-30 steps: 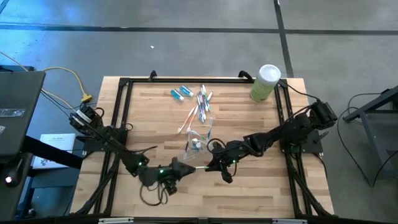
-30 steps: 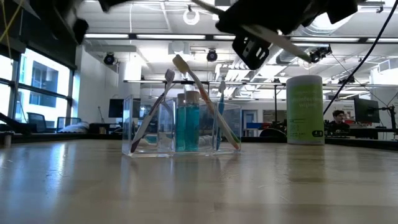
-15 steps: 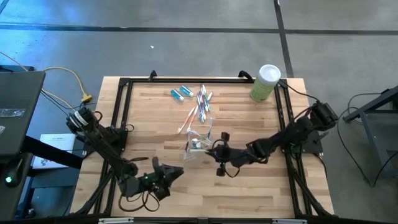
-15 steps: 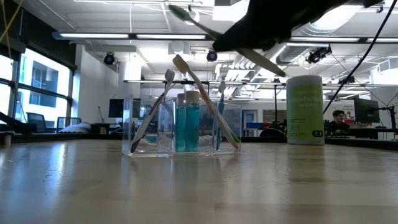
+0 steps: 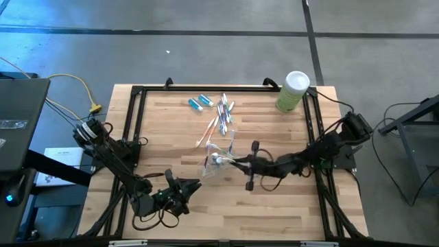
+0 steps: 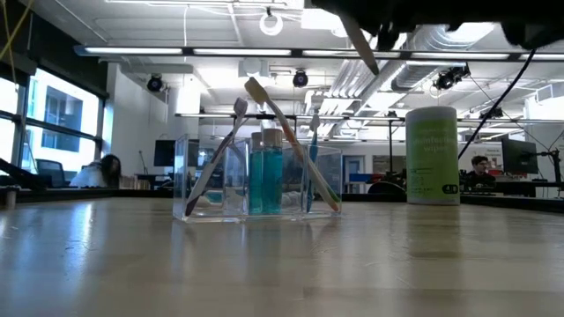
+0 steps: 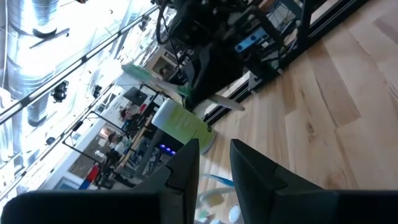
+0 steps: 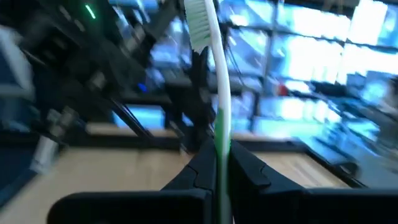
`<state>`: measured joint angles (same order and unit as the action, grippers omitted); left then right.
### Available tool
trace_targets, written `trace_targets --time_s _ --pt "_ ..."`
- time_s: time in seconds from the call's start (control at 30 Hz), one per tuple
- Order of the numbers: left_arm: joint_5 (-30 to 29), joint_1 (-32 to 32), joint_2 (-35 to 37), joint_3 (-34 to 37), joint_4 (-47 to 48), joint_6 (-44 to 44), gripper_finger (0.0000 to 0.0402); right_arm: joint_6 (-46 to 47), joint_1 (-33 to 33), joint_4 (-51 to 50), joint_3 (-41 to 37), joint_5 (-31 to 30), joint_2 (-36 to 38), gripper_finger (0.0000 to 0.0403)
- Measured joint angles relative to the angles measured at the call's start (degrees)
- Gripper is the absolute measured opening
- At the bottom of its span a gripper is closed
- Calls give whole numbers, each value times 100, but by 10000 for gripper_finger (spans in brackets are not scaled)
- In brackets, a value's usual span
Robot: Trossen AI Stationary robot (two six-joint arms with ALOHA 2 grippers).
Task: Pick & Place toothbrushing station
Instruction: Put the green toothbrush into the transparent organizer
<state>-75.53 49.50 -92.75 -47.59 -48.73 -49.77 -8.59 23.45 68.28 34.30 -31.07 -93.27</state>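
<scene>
Bare bench [image 5: 274, 199] lies open along the near edge. The right tool [image 5: 241, 163] pinches a green-and-white toothbrush [image 8: 212, 74] just beside the clear cup [image 5: 219, 159] at mid-bench. The left tool [image 5: 184, 189] waits near the front edge, fingers slightly apart, holding nothing. Two toothpaste tubes [image 5: 199, 103] lie near the far edge.

Bare table front [image 5: 226, 213]; clear cup [image 5: 219, 159] and canister [image 5: 293, 91] obstruct behind.

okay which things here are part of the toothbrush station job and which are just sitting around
Part of the job:
- green-and-white toothbrush held in the right gripper
- clear cup holding toothbrushes
- toothpaste tubes
- loose toothbrushes

Just lying about:
- light-green canister
- yellow cable off the table
</scene>
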Motion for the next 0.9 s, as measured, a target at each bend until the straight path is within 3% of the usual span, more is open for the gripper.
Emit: trace_targets --time_s 0.1,0.2,0.33,0.57,0.73,0.9 --pt "-2 -2 0 0 0 61 84 98 -274 1086 -378 419 -214 10" --pt "-1 -5 0 0 0 63 84 375 -581 1507 -439 573 -569 9" --pt "0 -42 -2 0 2 120 84 864 -941 1548 -241 624 -1086 12" --pt "-63 -169 -2 2 2 561 84 899 -1085 1560 108 910 -1490 10" --pt "-592 -338 -7 2 -558 886 84 835 -1120 1554 114 921 -1511 12" --pt "-997 -456 -4 2 -1163 405 84 987 -1370 1531 114 1190 -1511 11"
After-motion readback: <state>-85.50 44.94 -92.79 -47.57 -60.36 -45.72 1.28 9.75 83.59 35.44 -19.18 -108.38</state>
